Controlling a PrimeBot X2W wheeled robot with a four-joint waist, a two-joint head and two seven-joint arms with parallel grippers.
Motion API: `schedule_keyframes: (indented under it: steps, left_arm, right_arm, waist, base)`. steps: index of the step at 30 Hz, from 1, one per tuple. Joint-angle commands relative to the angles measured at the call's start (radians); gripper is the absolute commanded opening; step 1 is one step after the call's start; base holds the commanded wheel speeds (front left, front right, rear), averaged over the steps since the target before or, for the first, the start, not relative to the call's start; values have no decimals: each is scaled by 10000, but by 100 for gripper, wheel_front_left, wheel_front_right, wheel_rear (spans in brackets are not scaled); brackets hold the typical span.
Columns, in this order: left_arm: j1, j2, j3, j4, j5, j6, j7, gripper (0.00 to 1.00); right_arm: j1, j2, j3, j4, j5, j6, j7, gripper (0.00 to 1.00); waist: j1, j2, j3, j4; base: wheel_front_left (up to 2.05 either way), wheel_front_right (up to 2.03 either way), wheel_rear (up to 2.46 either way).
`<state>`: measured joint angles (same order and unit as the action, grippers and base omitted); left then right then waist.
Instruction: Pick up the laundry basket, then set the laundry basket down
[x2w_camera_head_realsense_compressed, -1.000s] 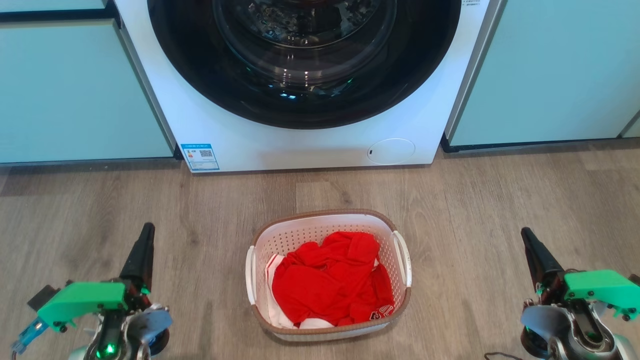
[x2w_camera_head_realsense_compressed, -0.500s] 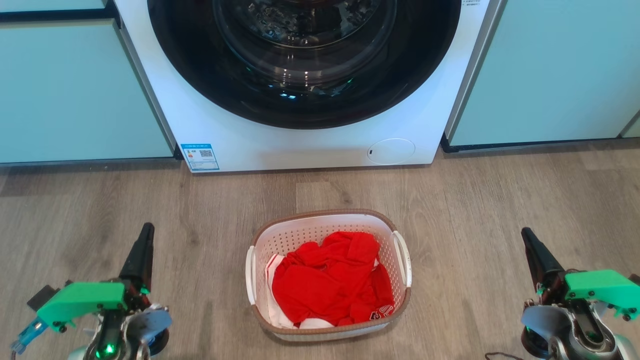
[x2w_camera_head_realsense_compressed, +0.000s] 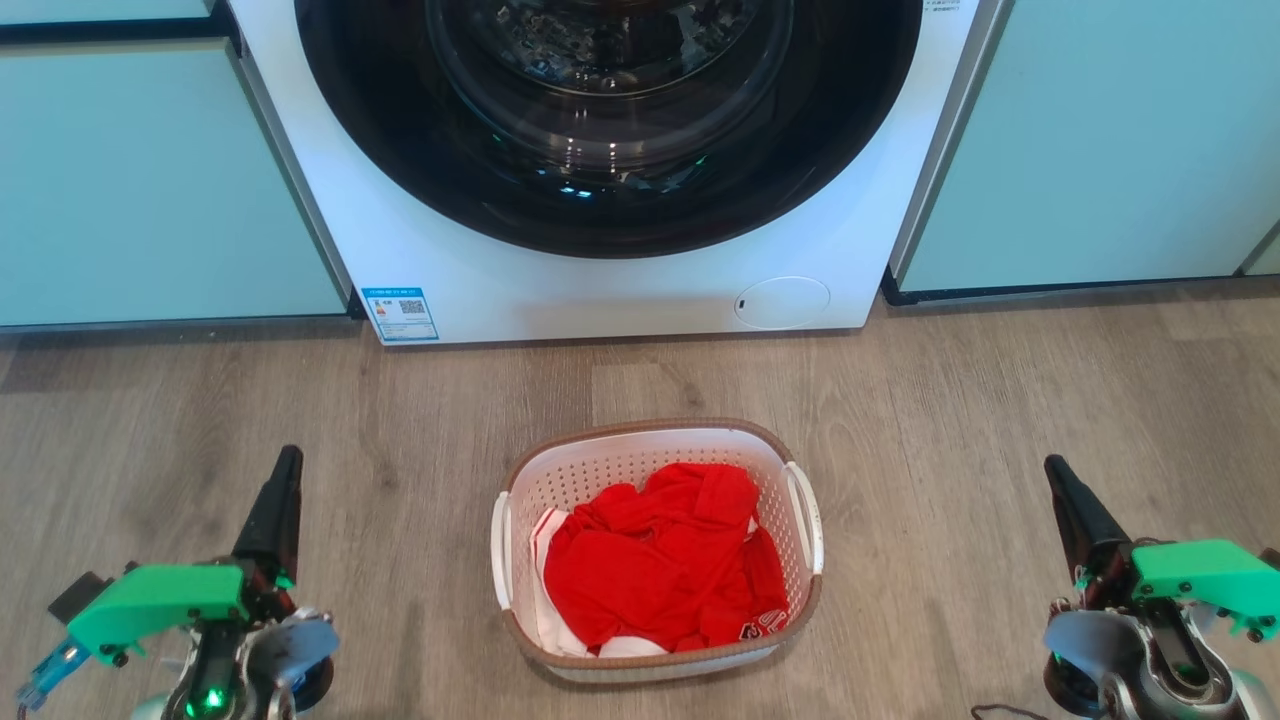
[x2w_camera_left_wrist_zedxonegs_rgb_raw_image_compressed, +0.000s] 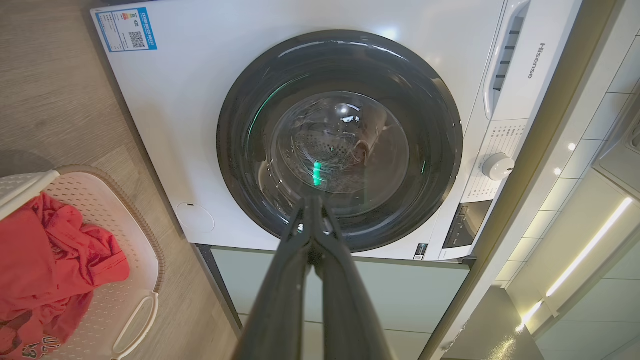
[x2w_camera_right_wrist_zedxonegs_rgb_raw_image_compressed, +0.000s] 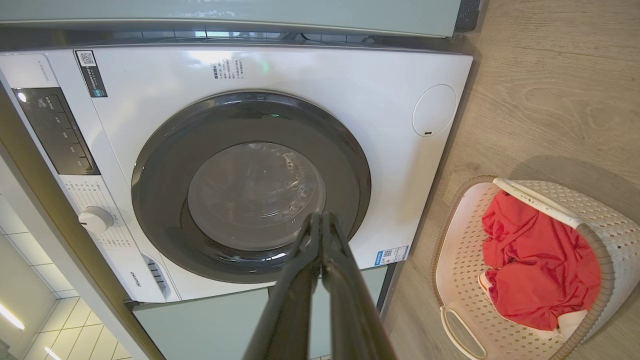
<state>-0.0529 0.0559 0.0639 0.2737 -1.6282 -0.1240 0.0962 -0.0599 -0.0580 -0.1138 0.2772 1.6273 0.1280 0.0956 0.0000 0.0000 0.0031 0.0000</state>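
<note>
The laundry basket (x2w_camera_head_realsense_compressed: 640, 452) stands on the wooden floor in front of the washing machine, white and perforated with a brown rim and two white side handles. Red clothing (x2w_camera_head_realsense_compressed: 660, 560) lies heaped inside it. The basket also appears at the left edge of the left wrist view (x2w_camera_left_wrist_zedxonegs_rgb_raw_image_compressed: 140, 240) and at the lower right of the right wrist view (x2w_camera_right_wrist_zedxonegs_rgb_raw_image_compressed: 595, 240). My left gripper (x2w_camera_head_realsense_compressed: 288, 460) is well to the basket's left, fingers shut with nothing between them (x2w_camera_left_wrist_zedxonegs_rgb_raw_image_compressed: 312, 205). Well to the basket's right, my right gripper (x2w_camera_head_realsense_compressed: 1052, 468) is likewise shut and holds nothing (x2w_camera_right_wrist_zedxonegs_rgb_raw_image_compressed: 320, 220).
A white front-loading washing machine (x2w_camera_head_realsense_compressed: 600, 290) with a dark round door stands behind the basket. Pale green cabinet fronts (x2w_camera_head_realsense_compressed: 150, 180) flank it on both sides. Bare wood floor (x2w_camera_head_realsense_compressed: 960, 400) lies between the basket and each gripper.
My left gripper has shifted slightly left and down in the head view. The basket and the right gripper have stayed where they were.
</note>
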Motion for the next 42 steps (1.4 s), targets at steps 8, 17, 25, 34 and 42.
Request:
schedule_keyframes:
  steps: [8,17,25,34,42]
  left_arm:
    - [-538,51,354,-291,77,-67,54,0]
    - [-540,39,372,-291,92,-67,69,0]
    - [-541,28,386,-290,104,-67,80,0]
    - [-542,19,399,-290,115,-67,91,0]
    - [-543,11,411,-289,125,-67,100,0]
  right_arm:
    - [-467,-25,137,-332,-73,27,66,0]
    - [-469,-13,120,-331,-88,27,80,0]
    - [-470,-3,106,-330,-99,27,91,0]
    - [-471,6,93,-329,-110,27,101,0]
    - [-473,14,82,-328,-119,27,110,0]
  waist:
    - [0,0,0,0]
    - [0,0,0,0]
    - [0,0,0,0]
    - [0,0,0,0]
    - [0,0,0,0]
  base:
    - [0,0,0]
    - [0,0,0]
    - [0,0,0]
    - [0,0,0]
    - [0,0,0]
